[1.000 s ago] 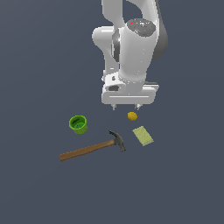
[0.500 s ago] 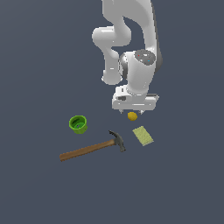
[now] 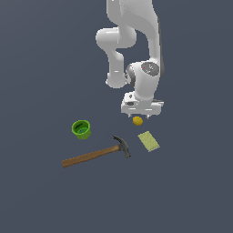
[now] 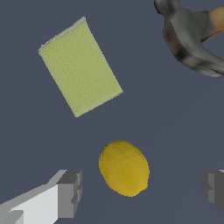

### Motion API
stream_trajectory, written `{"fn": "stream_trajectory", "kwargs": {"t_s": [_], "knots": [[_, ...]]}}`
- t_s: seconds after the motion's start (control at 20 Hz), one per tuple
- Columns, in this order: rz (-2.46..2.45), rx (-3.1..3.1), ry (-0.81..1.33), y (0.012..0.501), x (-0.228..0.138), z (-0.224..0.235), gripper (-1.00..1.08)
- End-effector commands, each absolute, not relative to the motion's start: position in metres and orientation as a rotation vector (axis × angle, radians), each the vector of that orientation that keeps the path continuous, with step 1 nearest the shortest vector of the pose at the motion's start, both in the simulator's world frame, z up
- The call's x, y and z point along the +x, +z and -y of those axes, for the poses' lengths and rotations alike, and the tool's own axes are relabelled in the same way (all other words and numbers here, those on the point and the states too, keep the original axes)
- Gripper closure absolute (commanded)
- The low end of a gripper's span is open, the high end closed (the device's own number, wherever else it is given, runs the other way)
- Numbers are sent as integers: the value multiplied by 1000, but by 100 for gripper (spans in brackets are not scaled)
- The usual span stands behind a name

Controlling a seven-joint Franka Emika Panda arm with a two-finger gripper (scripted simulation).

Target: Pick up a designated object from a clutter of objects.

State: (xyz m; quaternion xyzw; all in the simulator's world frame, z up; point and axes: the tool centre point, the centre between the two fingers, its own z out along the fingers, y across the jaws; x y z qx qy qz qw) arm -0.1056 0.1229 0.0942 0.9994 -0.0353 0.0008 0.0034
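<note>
1. Change noted: against the two earlier exterior pictures, the white arm's gripper (image 3: 141,112) was found lowered from well above the clutter to just over the small round yellow-orange fruit (image 3: 137,120), near the middle of the exterior view. The clutter itself was recorded as unmoved.

2. Meaning for the task: the approach was judged nearly finished; closing and lifting were judged not yet begun, the fruit being seen on the dark floor and untouched.

3. Jaws: they were recorded as wide apart and clamped on nothing. In the wrist view one grey finger (image 4: 70,193) was seen at the lower left and the other at the lower right edge.

4. Fruit relative to jaws: the fruit (image 4: 124,167) was seen between the two fingers, nearer the lower-left one and apart from both.

5. Neighbours:
   - flat pale yellow-green rectangular block (image 3: 149,141), lower right of the fruit, near but apart;
   - wooden-handled claw hammer with dark head (image 3: 96,154), lower left;
   - small green cup (image 3: 81,129), well to the left.
</note>
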Motion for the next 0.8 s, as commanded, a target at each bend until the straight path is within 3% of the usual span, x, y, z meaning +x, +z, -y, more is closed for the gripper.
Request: {"fn": "stream_trajectory", "kwargs": {"t_s": [0.0,0.75], "knots": [[123,3136,2,87,-114,-126,-92],[132,3139,-1,68,-123,-129,-92]]}}
